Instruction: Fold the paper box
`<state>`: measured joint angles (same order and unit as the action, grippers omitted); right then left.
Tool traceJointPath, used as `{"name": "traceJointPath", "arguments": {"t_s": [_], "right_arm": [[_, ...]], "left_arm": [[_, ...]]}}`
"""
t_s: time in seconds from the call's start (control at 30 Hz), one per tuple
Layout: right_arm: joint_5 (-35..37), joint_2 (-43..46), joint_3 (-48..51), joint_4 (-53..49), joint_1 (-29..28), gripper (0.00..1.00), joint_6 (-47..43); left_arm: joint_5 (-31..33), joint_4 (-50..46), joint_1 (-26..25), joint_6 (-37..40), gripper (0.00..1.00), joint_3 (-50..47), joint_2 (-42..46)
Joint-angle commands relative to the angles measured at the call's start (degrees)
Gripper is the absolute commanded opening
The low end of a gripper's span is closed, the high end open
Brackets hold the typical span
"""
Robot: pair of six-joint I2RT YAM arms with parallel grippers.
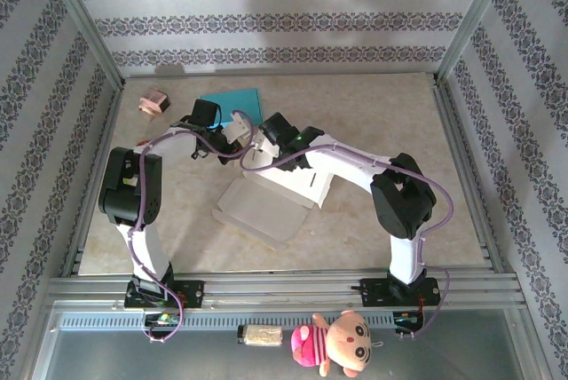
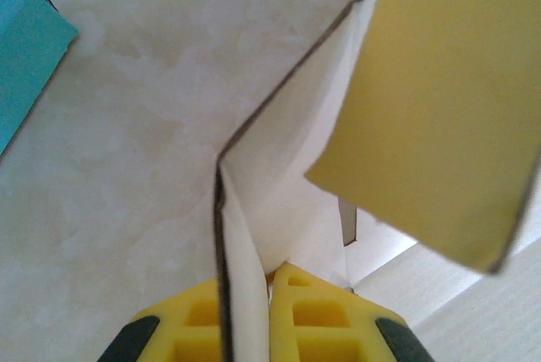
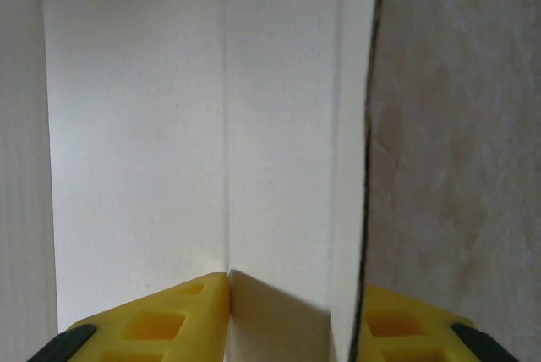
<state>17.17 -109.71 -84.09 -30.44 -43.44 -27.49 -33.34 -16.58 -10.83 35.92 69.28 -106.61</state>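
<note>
The white paper box (image 1: 266,207) lies partly flat in the middle of the table, its far end lifted between the two arms. My left gripper (image 1: 236,131) (image 2: 272,282) is shut on a thin upright white flap (image 2: 241,235) at that far end. A yellowish-looking panel (image 2: 439,100) of the box leans over on the right of the left wrist view. My right gripper (image 1: 258,142) (image 3: 296,315) sits just right of the left one. Its yellow fingers (image 3: 169,324) are closing on a folded white wall (image 3: 279,167) of the box, which stands between them.
A teal sheet (image 1: 232,100) (image 2: 25,66) lies just behind the grippers. A small pinkish block (image 1: 153,102) sits at the back left. The marbled table (image 1: 373,114) is bounded by metal frame rails. A plush doll (image 1: 342,342) lies on the near ledge below the arm bases.
</note>
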Motion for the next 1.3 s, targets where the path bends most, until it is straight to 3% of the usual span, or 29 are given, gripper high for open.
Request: {"name": "traceJointPath", "arguments": {"t_s": [0.0, 0.17, 0.3, 0.53, 0.73, 0.83, 0.97, 1.1, 1.27], "right_arm": [[-0.9, -0.1, 2.7, 1.9, -1.5, 0.31, -0.4], [0.3, -1.3, 2.9, 2.2, -1.6, 0.23, 0.2], [6.4, -1.2, 4.8, 6.7, -2.0, 0.15, -2.5], [16.2, 0.9, 10.5, 18.5, -4.0, 0.1, -9.2], [20.2, 1.0, 13.4, 23.4, -4.9, 0.13, -12.2], [20.3, 1.4, 13.7, 23.4, -5.0, 0.13, -12.4], [19.5, 2.2, 13.7, 23.3, -5.0, 0.14, -12.3], [16.4, 4.0, 13.0, 20.5, -5.0, 0.17, -10.4], [5.8, 6.4, 9.4, 10.6, -4.3, 0.2, -4.8]], "left_arm": [[1.9, 4.9, -2.1, 1.6, 0.02, -3.9, 1.4], [3.6, 6.0, -2.3, 1.6, 0.02, -4.6, 1.2], [3.8, 7.1, -2.5, 0.6, 0.03, -5.1, 1.7], [4.2, 10.9, -3.0, -5.2, 0.38, -8.9, 6.3], [8.5, 12.4, -3.0, -14.8, 0.53, -14.0, 13.4], [13.2, 12.5, -2.9, -17.2, 0.59, -16.7, 17.0], [18.0, 7.9, -2.5, -17.8, 0.6, -15.5, 18.0], [18.1, 7.6, -1.7, -16.3, 0.62, -15.4, 17.2], [14.1, 3.9, -1.0, -13.5, 0.61, -9.2, 10.7]]}}
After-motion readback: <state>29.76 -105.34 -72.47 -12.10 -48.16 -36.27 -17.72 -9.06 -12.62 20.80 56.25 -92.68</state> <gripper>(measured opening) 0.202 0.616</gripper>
